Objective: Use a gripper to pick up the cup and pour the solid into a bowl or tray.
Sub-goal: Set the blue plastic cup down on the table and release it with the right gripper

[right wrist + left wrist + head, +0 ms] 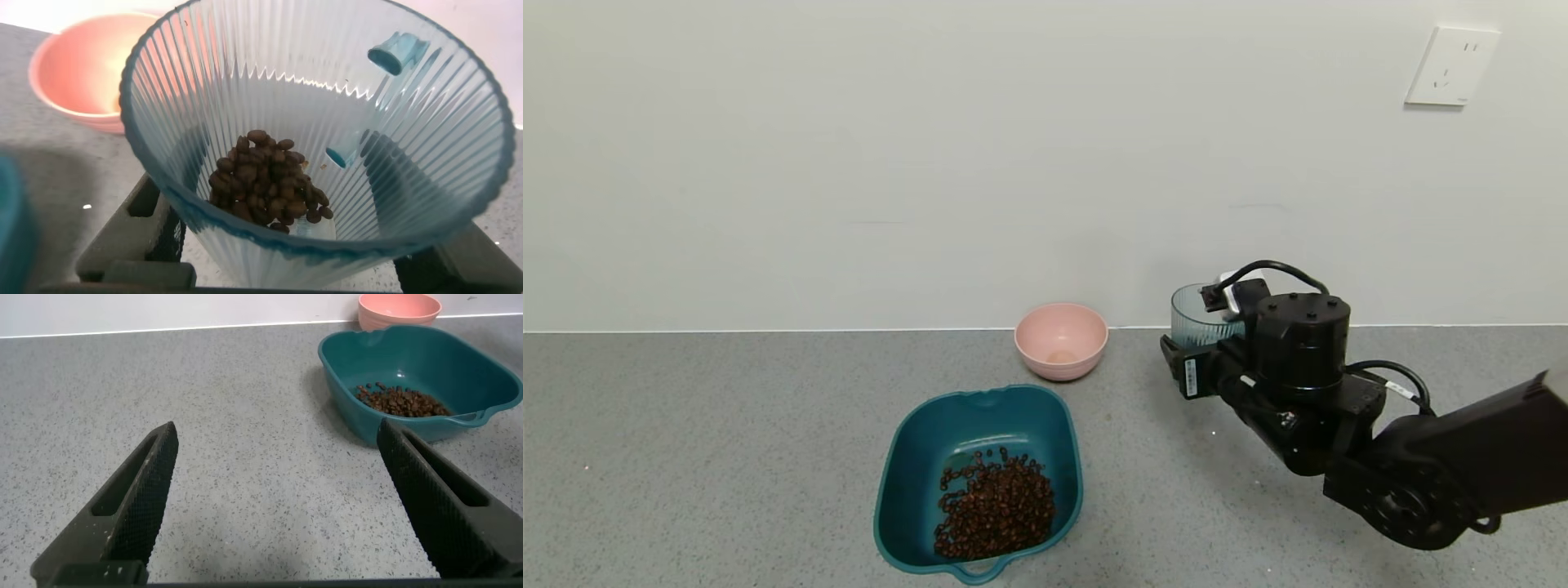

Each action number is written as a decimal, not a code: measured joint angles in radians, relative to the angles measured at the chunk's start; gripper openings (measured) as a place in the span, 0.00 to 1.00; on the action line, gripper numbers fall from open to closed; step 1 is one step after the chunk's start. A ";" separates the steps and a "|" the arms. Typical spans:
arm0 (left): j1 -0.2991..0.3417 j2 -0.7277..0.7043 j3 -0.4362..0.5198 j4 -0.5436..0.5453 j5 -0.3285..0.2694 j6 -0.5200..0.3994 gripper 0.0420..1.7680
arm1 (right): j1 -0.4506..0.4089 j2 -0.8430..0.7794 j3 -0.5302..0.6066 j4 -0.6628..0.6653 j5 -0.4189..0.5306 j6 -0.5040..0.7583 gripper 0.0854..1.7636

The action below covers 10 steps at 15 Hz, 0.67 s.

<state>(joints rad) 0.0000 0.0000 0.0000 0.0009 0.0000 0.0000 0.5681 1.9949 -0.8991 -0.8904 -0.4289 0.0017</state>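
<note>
My right gripper (pixel 1205 347) is shut on the ribbed blue-green cup (pixel 1199 320) and holds it upright at the back right of the table, to the right of the pink bowl. In the right wrist view the fingers (pixel 131 237) flank the cup (pixel 245 106), and a small heap of brown beans (pixel 265 184) lies in its bottom. The teal tub (pixel 927 445) sits at front centre with a pile of beans (pixel 996 506) in it. My left gripper (pixel 276 433) is open and empty over bare table, with the tub (pixel 351 416) and its beans (pixel 400 400) ahead of it.
A round pink bowl (pixel 1061 339) stands behind the tub, near the wall; it also shows in the left wrist view (pixel 399 306) and the right wrist view (pixel 73 73). A white wall socket (pixel 1452 65) is high on the right. Grey speckled tabletop spreads to the left.
</note>
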 joint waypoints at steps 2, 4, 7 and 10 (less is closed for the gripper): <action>0.000 0.000 0.000 0.000 0.000 0.000 0.99 | -0.025 0.065 -0.006 -0.049 0.001 -0.001 0.77; 0.000 0.000 0.000 0.000 0.000 0.000 0.99 | -0.036 0.124 -0.024 -0.071 0.001 -0.001 0.77; 0.000 0.000 0.000 0.000 0.000 0.000 0.99 | -0.047 0.201 -0.060 -0.113 0.000 0.000 0.77; 0.000 0.000 0.000 0.000 0.000 0.000 0.99 | -0.047 0.268 -0.113 -0.127 0.000 -0.001 0.77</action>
<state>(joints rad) 0.0000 0.0000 0.0000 0.0013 0.0000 0.0000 0.5213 2.2626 -1.0121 -1.0174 -0.4285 0.0009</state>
